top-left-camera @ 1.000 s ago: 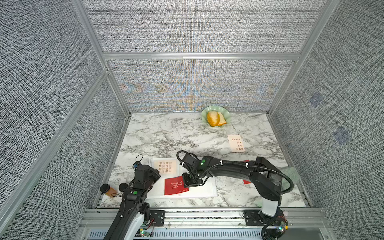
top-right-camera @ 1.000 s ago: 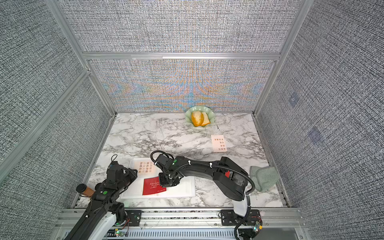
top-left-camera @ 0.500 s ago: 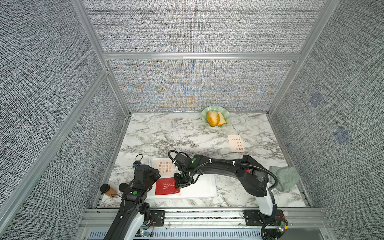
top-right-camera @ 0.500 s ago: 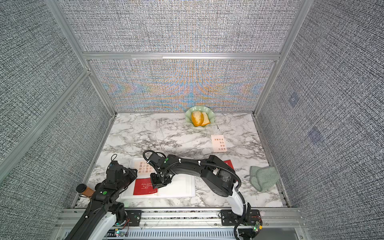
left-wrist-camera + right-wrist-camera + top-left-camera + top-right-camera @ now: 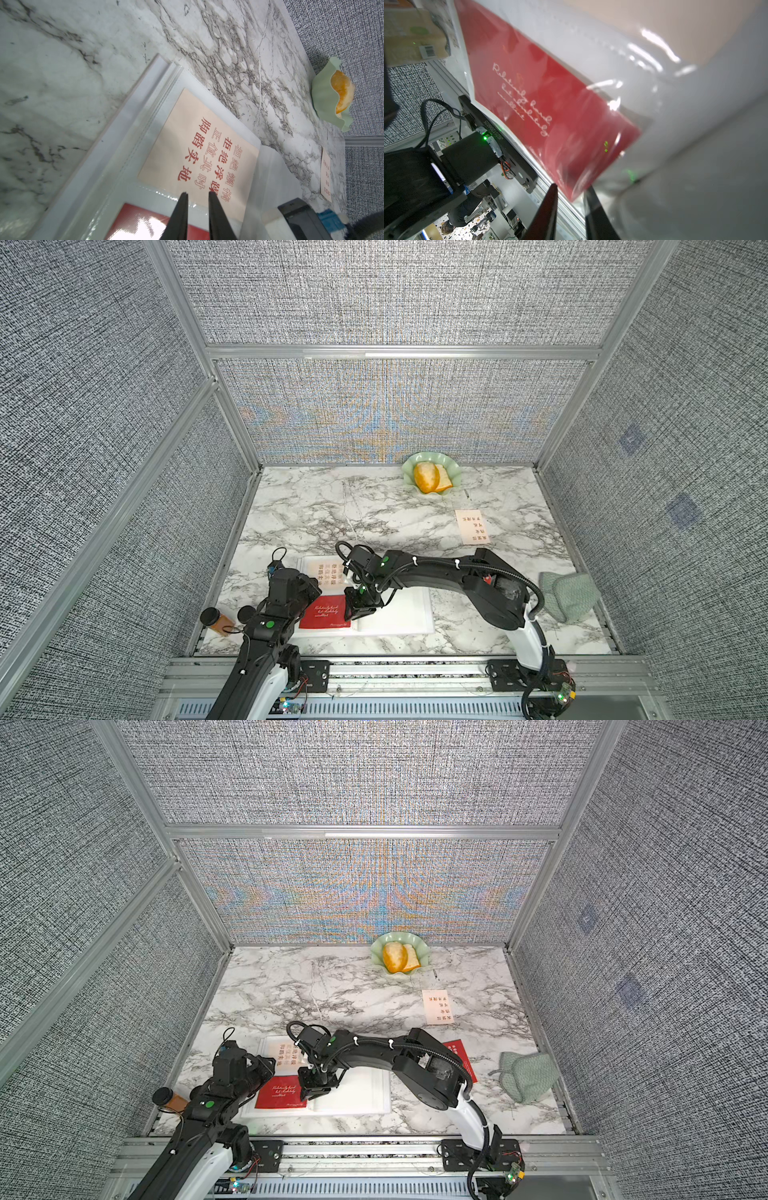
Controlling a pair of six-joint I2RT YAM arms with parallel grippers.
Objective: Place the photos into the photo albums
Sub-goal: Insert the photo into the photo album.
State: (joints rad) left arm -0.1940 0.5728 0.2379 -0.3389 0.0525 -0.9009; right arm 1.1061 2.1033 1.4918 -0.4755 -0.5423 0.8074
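The photo album (image 5: pixel 399 614) (image 5: pixel 361 1094) lies open near the table's front edge. Its left page holds a cream photo (image 5: pixel 326 572) (image 5: pixel 197 151) and, below it, a red photo (image 5: pixel 326 616) (image 5: pixel 550 99) under glossy sleeve film. My right gripper (image 5: pixel 352 614) (image 5: pixel 571 186) is at the red photo's right edge, jaws slightly apart with the photo's corner between the tips. My left gripper (image 5: pixel 197 193) hovers over the film between the two photos, narrowly open and holding nothing. Another cream photo (image 5: pixel 473 526) (image 5: pixel 437 1006) lies at the back right. A second red photo (image 5: pixel 459 1056) shows under my right arm.
A green bowl (image 5: pixel 432 475) with orange bread stands at the back wall. A green cloth (image 5: pixel 569 597) lies crumpled at the right edge. A brown bottle (image 5: pixel 214 618) with a black cap lies at the front left corner. Grey walls close in three sides.
My right gripper has moved left across the album with the red photo, which now lies on the left page under the film. The left arm has stayed put.
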